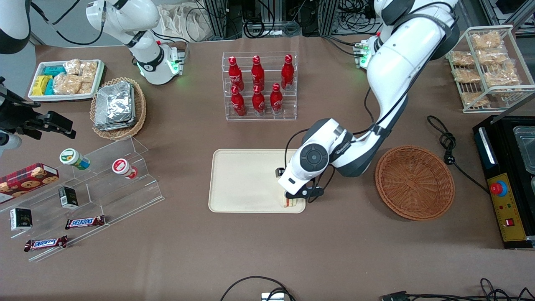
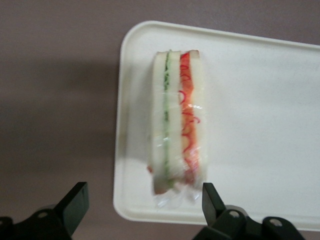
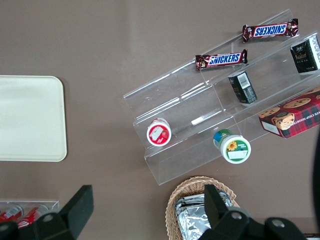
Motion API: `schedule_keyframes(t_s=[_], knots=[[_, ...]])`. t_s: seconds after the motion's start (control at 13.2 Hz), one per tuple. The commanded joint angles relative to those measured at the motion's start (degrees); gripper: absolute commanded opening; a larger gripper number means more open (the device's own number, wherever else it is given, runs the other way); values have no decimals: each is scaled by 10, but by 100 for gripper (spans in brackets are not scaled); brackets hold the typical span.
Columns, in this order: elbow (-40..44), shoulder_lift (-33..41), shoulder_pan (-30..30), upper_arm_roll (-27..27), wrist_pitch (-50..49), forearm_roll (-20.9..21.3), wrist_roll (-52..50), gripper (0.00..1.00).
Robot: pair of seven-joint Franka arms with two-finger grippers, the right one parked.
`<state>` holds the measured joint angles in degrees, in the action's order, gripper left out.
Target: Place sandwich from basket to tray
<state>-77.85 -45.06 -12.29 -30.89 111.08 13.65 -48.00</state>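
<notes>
The sandwich lies in clear wrap on the cream tray, in the tray's corner nearest the front camera at the basket's end. In the front view only its edge shows under the gripper, on the tray. My left gripper hangs just above the sandwich, open, its fingers spread wider than the wedge and not touching it. In the front view the gripper is over that tray corner. The reddish-brown wicker basket stands empty beside the tray, toward the working arm's end.
A clear rack of red bottles stands farther from the front camera than the tray. A tan basket of foil packets, a white snack tray and an acrylic step shelf lie toward the parked arm's end. A black appliance and a cable sit past the basket.
</notes>
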Motion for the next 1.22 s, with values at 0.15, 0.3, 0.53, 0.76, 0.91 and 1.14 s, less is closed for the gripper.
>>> schedule_keyframes(t_s=[0.15,0.3,0.53,0.76,0.91,1.14], knots=[[-137,170,36,15,-46,12,-37,88],[-206,231,54,14,-32,2,-36,85],[-245,277,78,13,-34,-29,-10,82],[-274,349,143,14,-65,-88,87,82],[-269,366,181,15,-83,-94,124,84],[-268,388,241,15,-101,-95,194,90]])
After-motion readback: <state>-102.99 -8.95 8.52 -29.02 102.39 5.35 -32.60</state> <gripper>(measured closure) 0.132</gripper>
